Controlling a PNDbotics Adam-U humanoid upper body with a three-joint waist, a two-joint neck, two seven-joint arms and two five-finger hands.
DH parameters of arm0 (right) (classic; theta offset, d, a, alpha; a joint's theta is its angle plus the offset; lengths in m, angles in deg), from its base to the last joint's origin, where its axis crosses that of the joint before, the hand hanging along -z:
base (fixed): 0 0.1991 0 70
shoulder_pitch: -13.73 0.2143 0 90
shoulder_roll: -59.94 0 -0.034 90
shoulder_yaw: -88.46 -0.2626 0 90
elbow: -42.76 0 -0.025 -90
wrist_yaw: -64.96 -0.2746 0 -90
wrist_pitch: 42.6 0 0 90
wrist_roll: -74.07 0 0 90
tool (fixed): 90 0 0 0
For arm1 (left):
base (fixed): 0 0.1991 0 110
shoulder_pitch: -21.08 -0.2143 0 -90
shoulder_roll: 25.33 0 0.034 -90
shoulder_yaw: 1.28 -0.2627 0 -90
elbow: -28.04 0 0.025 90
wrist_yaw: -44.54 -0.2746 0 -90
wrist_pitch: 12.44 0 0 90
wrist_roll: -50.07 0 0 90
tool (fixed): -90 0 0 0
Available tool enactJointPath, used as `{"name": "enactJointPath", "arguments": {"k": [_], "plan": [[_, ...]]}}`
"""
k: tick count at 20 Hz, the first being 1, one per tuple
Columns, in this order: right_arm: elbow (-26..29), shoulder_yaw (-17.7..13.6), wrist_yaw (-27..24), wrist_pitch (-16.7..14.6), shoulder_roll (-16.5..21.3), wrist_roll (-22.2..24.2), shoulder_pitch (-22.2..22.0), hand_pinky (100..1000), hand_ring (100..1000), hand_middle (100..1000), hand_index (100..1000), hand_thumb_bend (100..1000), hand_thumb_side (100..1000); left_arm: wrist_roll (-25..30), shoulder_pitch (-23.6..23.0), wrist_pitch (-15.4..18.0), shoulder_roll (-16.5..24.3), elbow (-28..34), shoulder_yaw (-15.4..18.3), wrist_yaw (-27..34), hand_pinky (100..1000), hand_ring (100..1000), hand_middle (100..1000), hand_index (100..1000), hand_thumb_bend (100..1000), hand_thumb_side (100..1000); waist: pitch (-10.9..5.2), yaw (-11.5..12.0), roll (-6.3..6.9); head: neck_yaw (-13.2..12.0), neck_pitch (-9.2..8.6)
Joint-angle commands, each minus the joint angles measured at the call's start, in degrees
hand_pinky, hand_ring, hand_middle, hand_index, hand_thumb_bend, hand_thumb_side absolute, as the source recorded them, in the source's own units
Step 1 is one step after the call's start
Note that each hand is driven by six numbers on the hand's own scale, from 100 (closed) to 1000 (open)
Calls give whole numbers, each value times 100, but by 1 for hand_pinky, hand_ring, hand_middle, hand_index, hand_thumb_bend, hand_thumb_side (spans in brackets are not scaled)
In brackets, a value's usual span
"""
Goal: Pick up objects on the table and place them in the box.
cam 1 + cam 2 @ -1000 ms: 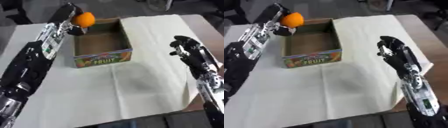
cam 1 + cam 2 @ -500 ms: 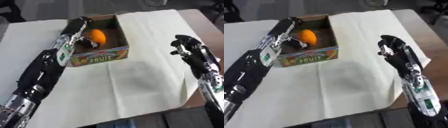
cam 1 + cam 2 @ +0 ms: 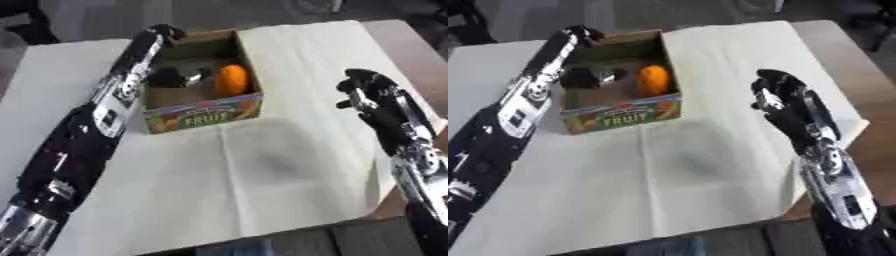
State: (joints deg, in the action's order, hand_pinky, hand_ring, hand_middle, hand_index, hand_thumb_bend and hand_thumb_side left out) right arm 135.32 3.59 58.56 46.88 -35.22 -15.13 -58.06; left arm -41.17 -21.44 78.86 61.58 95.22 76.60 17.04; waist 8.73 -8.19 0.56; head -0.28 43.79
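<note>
A cardboard box [image 3: 206,114] with a "FRUIT" label on its front wall stands at the back of the cream cloth. An orange [image 3: 232,80] lies inside it against the right wall. My left arm reaches over the box's left wall, and my left hand [image 3: 168,77] is down inside the box just left of the orange. Its thumb points toward the orange with a small gap between, holding nothing. My right hand [image 3: 776,95] hovers over the cloth to the right of the box, fingers relaxed and empty.
The cream cloth [image 3: 262,175] covers most of the table. Brown tabletop [image 3: 411,45] shows along the right side, and the cloth's front edge runs near the bottom. No other loose objects show on the cloth.
My left hand has lowered the orange from above the box's back corner into the box and let go of it. The right hand has stayed put. The camera has shifted.
</note>
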Motion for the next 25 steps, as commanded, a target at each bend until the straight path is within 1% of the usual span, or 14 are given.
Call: {"name": "enactJointPath", "arguments": {"k": [1,3,4,6,8,11,15,18,19,25], "plan": [[43,-84,1,-9,79,-49,38,618,776,634,790,100,388,-183,-197,-172,480,1117,114,1363,819,699,686,796,640,543,-112,91,-34,73,32],[46,-100,-3,-13,77,-65,34,618,776,634,790,100,386,-251,-522,-294,666,1651,243,2156,816,689,674,791,625,544,-118,194,-47,107,32],[48,-104,-5,-15,76,-68,36,618,776,634,790,100,385,-271,-644,-363,738,1857,288,2443,813,684,668,788,621,547,-119,225,-52,119,32],[54,-122,-7,-19,84,-82,36,618,776,634,790,100,384,-362,-1011,-452,853,2240,449,2930,810,676,655,780,610,547,-124,319,-77,146,32],[58,-137,-11,-21,94,-99,32,618,776,634,790,100,382,-454,-1318,-529,911,2523,581,3259,808,672,650,777,603,550,-128,397,-99,161,32],[65,-152,-17,-24,100,-116,35,618,777,634,790,100,381,-592,-1674,-609,891,2773,739,3494,807,667,644,772,583,551,-130,477,-123,166,32],[75,-152,-27,-30,90,-114,43,618,776,634,790,100,380,-695,-2005,-661,778,2908,841,3699,803,660,637,765,567,565,-129,534,-143,171,32],[85,-160,-38,-37,85,-128,45,618,776,634,790,100,379,-739,-2129,-677,713,2935,886,3811,801,656,632,761,552,568,-129,543,-147,175,32],[88,-159,-42,-39,80,-130,46,618,776,634,790,100,379,-740,-2161,-689,702,2931,891,3824,800,652,629,759,525,574,-129,540,-150,179,32],[98,-173,-54,-47,91,-169,46,617,775,631,789,100,376,-762,-2301,-724,633,2940,930,3938,797,647,624,753,503,579,-120,548,-148,172,32]]}}
